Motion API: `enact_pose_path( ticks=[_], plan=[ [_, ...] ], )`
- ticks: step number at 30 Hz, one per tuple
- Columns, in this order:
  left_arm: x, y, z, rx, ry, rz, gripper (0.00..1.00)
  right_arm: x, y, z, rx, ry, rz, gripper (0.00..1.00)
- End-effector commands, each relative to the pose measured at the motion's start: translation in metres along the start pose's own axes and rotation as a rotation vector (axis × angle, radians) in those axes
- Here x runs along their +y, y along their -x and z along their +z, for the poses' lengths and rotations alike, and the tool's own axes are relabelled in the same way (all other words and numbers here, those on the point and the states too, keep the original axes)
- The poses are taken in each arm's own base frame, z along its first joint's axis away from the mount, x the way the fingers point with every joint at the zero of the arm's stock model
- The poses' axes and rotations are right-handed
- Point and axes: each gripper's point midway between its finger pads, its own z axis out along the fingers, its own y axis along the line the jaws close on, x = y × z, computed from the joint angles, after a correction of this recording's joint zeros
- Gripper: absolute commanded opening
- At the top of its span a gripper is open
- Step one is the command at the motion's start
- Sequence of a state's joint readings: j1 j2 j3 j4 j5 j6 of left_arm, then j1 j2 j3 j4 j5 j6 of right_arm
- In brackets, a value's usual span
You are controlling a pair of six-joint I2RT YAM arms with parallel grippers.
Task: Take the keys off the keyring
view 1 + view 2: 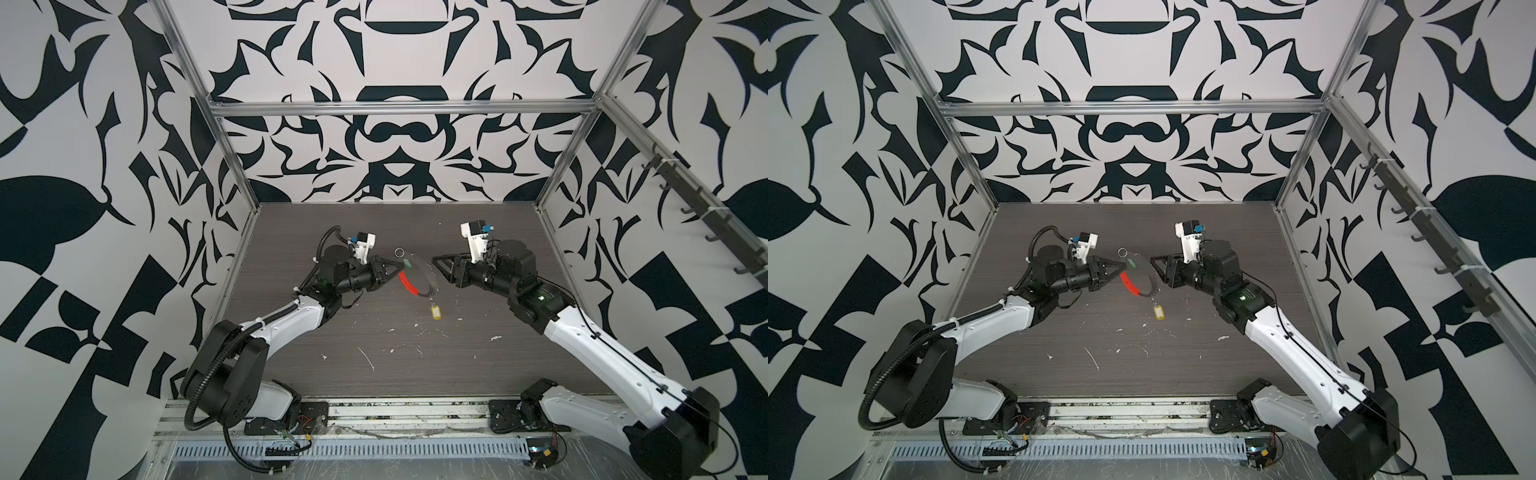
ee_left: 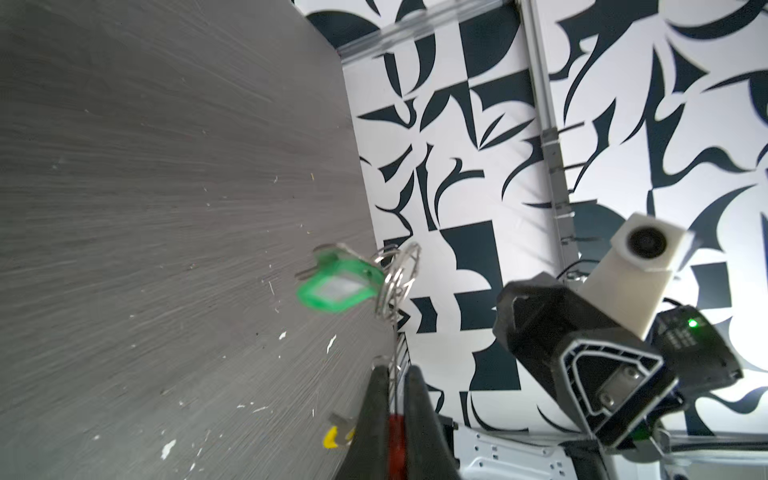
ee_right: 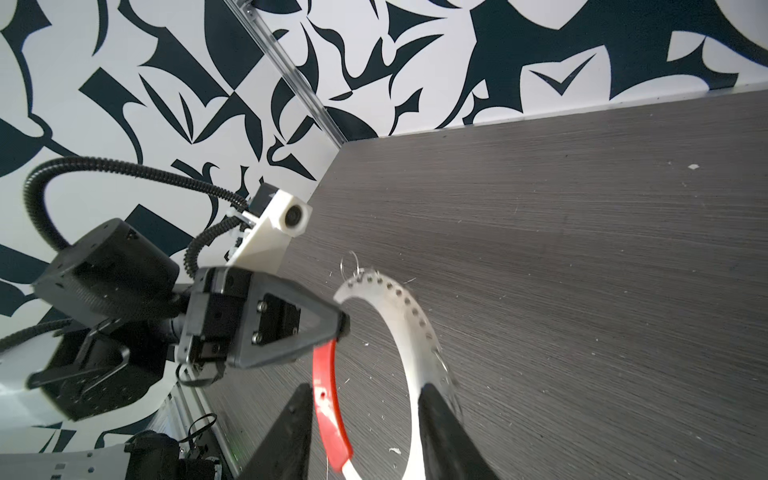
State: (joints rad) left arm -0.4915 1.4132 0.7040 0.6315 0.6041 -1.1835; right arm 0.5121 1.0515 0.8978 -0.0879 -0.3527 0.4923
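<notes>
Keyring (image 3: 413, 332) in left end effector's (image 3: 343, 326) pinch, near right end effector's (image 3: 366, 388) fingers.

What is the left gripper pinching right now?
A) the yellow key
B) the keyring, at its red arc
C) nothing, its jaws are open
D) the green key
B: in the right wrist view the left gripper is shut on the keyring at the end of its red arc. The green key and the yellow key are clear of its jaws.

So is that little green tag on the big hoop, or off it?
On. The green tag is hooked by its metal loop onto the hoop, which the left gripper pinches.
</notes>
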Motion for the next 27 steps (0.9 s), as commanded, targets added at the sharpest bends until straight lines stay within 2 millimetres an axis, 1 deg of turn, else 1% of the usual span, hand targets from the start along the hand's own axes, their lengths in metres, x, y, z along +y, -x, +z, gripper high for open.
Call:
enact_pose_path(
  ticks=[1,4,7,9,11,15,20,21,22,27],
  plan=[
    [-0.013,0.029,-0.018,-0.120,-0.071,-0.089,0.00,0.008,0.001,-0.011,-0.012,0.022,-0.071,0.46],
    [-0.006,0.038,-0.027,-0.169,-0.048,-0.117,0.00,0.006,-0.006,-0.014,-0.006,0.022,-0.104,0.51],
    [-0.010,0.042,-0.031,-0.191,-0.055,-0.136,0.00,0.003,-0.016,-0.012,0.026,0.030,-0.127,0.51],
    [-0.013,0.044,-0.032,-0.196,-0.054,-0.145,0.00,-0.001,-0.024,-0.006,0.058,0.025,-0.126,0.51],
    [-0.015,0.045,-0.035,-0.206,-0.046,-0.148,0.00,-0.001,-0.030,-0.001,0.087,0.042,-0.124,0.50],
    [-0.023,0.048,-0.040,-0.222,-0.042,-0.136,0.00,0.008,-0.039,0.007,0.120,0.075,-0.152,0.49],
    [-0.024,0.048,-0.040,-0.221,-0.035,-0.137,0.00,0.023,-0.045,0.015,0.138,0.099,-0.223,0.48],
    [-0.025,0.048,-0.040,-0.220,-0.036,-0.138,0.00,0.023,-0.045,0.017,0.135,0.095,-0.229,0.48],
    [-0.037,0.048,-0.045,-0.227,-0.061,-0.122,0.00,0.023,-0.044,0.018,0.132,0.095,-0.233,0.47],
    [-0.038,0.046,-0.046,-0.224,-0.068,-0.131,0.00,0.023,-0.043,0.025,0.137,0.087,-0.251,0.44]
  ],
)
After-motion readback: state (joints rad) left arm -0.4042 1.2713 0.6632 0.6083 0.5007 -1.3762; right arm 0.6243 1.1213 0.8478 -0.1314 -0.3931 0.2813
